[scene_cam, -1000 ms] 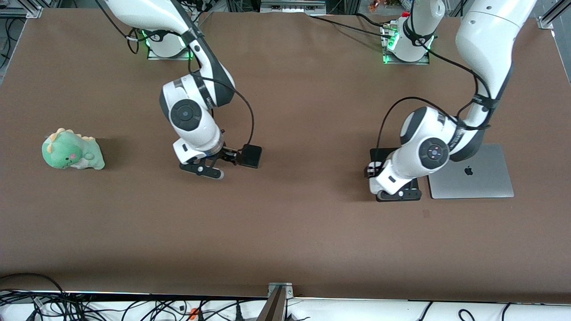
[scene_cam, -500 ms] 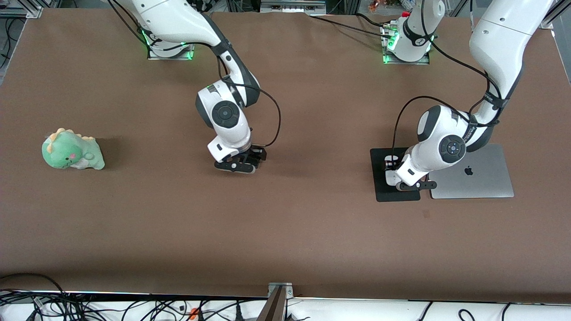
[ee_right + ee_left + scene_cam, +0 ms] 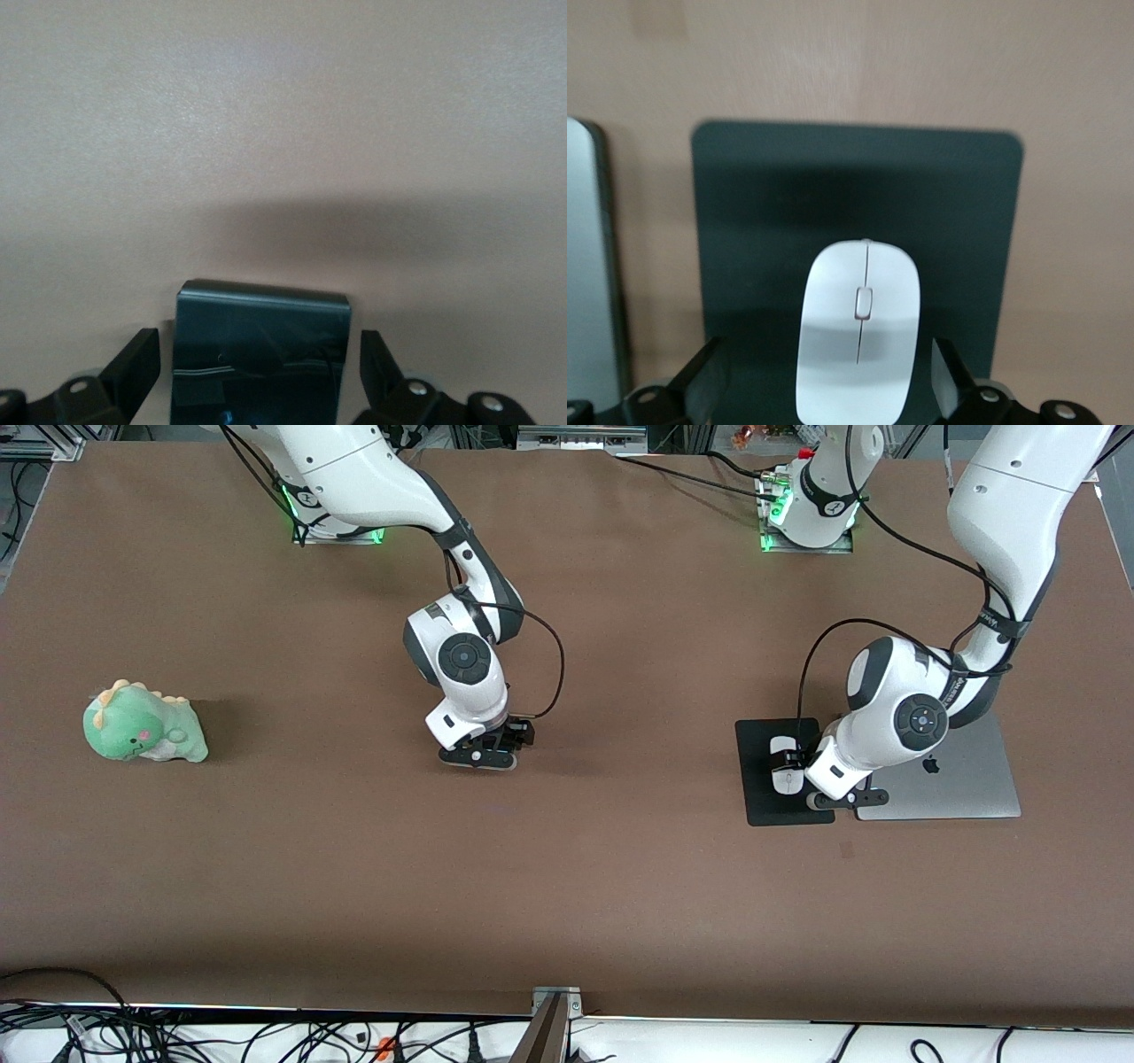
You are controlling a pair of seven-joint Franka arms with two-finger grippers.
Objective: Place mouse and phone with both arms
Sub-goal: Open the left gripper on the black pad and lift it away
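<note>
1. The mouse [image 3: 785,766] lies flat on the black pad [image 3: 762,797], its long axis running toward and away from the front camera along the pad's length; the grey line on top follows that axis.
2. The left gripper [image 3: 833,390] straddles the mouse with fingers [image 3: 704,376] spread, a gap on each side – no grip.
3. The pad lies just beside a closed silver laptop [image 3: 966,779], partly covered by the left arm.
4. The phone [image 3: 257,354] lies mid-table between the right gripper's [image 3: 257,372] open fingers, clear of both – its near end is cut off in the right wrist view, and the front view hides most of it under the gripper [image 3: 496,746].
5. A green plush dinosaur [image 3: 142,724] sits toward the right arm's end of the table.
</note>
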